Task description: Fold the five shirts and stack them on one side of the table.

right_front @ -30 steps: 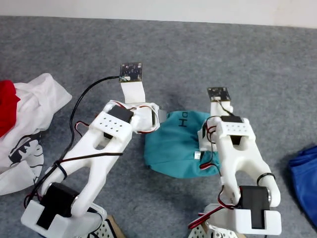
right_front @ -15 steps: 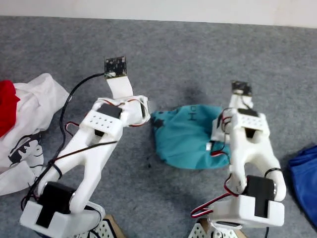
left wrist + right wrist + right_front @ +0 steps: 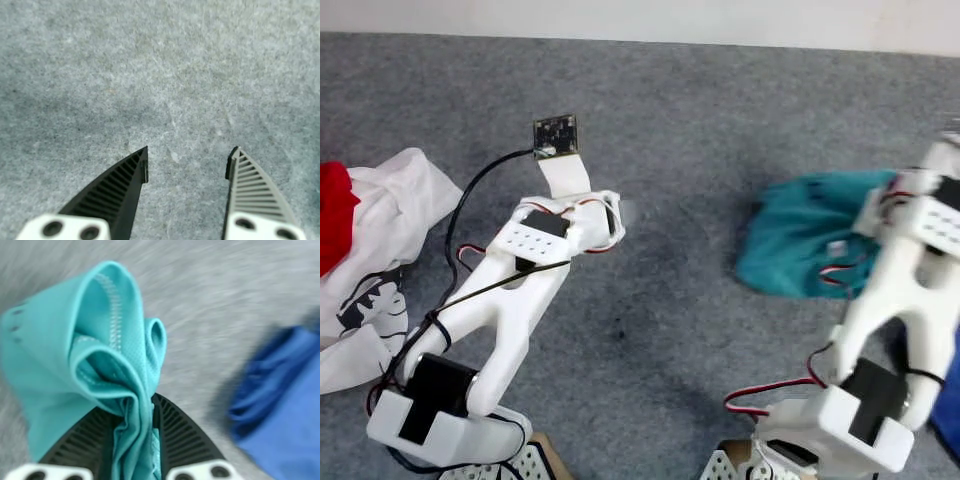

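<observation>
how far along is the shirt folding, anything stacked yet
No neat stack shows yet. In hand: the right gripper is shut on the bunched teal shirt, close to the blue shirt. The left gripper is open above the table. Left: the white shirt and red shirt lie crumpled together.

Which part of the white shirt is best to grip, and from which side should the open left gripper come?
Probably the white shirt's loose flap nearest the left gripper, approached from the table's middle: that edge lies free, while the red shirt covers its far side.
</observation>
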{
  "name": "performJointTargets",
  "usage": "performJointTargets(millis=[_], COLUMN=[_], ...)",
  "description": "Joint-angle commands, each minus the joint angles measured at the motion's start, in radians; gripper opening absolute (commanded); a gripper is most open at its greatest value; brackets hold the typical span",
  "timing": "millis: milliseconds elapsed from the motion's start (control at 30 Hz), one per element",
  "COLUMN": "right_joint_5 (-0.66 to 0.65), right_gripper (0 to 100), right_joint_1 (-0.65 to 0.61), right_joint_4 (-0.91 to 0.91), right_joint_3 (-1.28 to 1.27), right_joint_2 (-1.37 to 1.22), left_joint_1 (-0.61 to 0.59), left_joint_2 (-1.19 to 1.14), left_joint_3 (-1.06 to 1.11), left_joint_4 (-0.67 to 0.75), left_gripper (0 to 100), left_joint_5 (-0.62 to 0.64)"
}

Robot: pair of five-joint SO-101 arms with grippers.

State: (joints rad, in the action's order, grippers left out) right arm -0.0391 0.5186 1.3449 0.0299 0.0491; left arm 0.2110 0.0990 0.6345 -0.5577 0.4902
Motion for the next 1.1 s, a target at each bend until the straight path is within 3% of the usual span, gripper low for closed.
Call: performJointTargets(millis=[0,533,1067], right_joint_5=[-0.015,-0.269,-0.476], right_gripper=[0.7,0.7,0.7], right_joint_1=[0.128,0.575,0.828], right_joint_4=[0.059,0.090,0.081], right_joint_3=[0.154,0.237,0.228], right_joint_2=[0.012,0.012,0.008], left_joint_1=[-0.005,-0.004,0.001], left_joint_2=[0.002,0.001,0.001], left_joint_3=[-0.010,-0.004,-0.001], left_joint_4=[0.017,0.017,0.017], left_gripper=[27,27,27], left_joint_5=[0.008,0.008,0.008])
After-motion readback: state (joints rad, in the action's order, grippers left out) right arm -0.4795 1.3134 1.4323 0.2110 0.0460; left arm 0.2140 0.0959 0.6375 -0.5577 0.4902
